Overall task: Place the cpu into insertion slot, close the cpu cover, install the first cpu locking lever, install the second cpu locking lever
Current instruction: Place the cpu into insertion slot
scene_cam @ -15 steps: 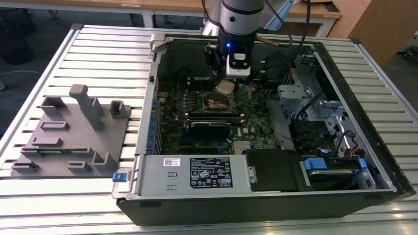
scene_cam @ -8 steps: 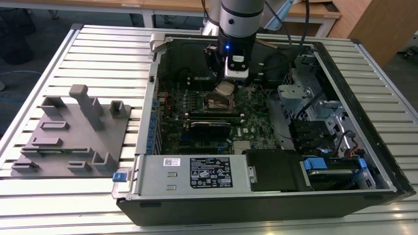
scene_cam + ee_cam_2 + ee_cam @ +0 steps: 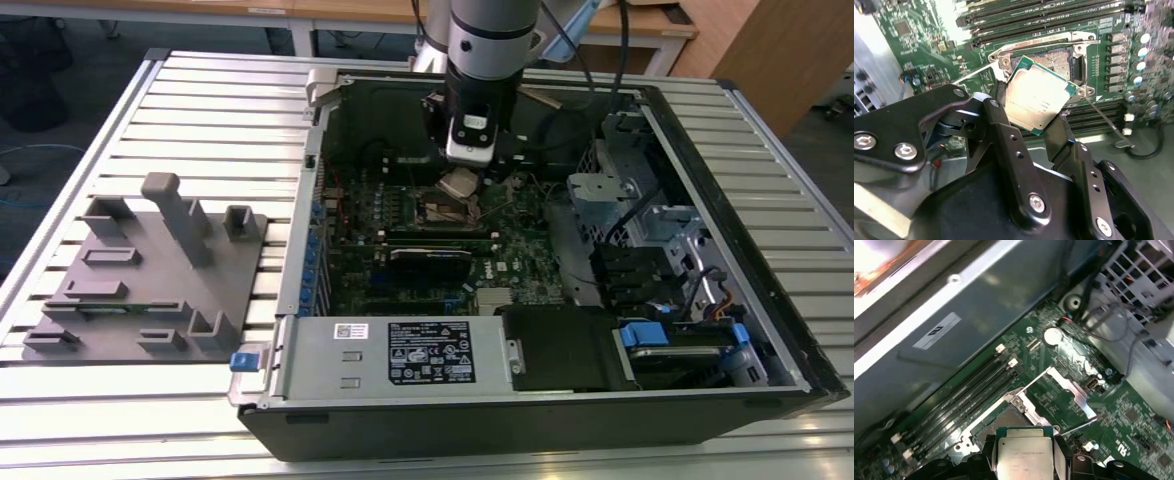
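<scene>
My gripper (image 3: 461,172) reaches down into the open computer case and is shut on the cpu (image 3: 458,184), a pale metal-topped chip. In the second wrist view the cpu (image 3: 1038,95) hangs tilted between the black fingers (image 3: 1000,107), just above the insertion slot (image 3: 1054,61), which lies uncovered with its dark contact field showing. In the first wrist view the cpu (image 3: 1023,456) sits between the fingers over the slot (image 3: 1004,416), and the cpu cover (image 3: 1070,389) stands swung away beside it. A thin wire lever (image 3: 1106,122) sticks out free next to the socket.
Long memory slots (image 3: 1054,15) flank the socket on the green motherboard (image 3: 400,270). The case wall (image 3: 979,315), a drive cage (image 3: 607,190) and the power supply (image 3: 400,350) close in the space. A grey fixture block (image 3: 147,270) stands on the slatted table at the exterior view's left.
</scene>
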`<state>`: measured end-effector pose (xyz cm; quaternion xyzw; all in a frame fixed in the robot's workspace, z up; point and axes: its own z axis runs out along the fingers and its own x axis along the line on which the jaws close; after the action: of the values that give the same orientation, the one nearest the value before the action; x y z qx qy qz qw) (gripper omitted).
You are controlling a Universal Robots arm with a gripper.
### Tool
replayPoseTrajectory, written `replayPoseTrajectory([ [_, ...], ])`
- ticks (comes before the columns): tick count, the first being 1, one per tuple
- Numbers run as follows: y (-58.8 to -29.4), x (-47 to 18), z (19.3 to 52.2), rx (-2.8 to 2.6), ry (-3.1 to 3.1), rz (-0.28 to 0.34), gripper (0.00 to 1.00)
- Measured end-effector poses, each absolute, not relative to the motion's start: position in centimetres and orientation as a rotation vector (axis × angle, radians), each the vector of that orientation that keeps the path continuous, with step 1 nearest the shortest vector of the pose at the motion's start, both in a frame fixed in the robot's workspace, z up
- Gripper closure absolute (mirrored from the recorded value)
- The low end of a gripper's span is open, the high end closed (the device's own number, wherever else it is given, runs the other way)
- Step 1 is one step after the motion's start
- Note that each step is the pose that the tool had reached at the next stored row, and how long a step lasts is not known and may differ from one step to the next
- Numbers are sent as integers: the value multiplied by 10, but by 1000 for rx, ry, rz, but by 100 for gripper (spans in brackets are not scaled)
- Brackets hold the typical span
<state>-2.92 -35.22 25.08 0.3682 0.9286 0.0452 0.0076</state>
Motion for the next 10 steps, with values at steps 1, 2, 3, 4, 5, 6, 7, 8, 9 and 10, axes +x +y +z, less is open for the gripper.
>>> replayPoseTrajectory([
  [1,-352,-29,250,1177,2892,141,46],
  [2,-352,-29,250,1203,2881,141,46],
  [3,-352,-29,249,1228,2869,141,46],
  [4,-352,-29,249,1256,2856,140,46],
  [5,-352,-29,248,1281,2844,140,46],
  [6,-352,-29,248,1306,2832,140,46],
  [7,-352,-29,247,1331,2819,139,46],
  [8,-352,-29,247,1356,2806,139,46],
  [9,-352,-29,246,1380,2794,139,46],
  [10,-352,-29,246,1407,2779,138,46],
])
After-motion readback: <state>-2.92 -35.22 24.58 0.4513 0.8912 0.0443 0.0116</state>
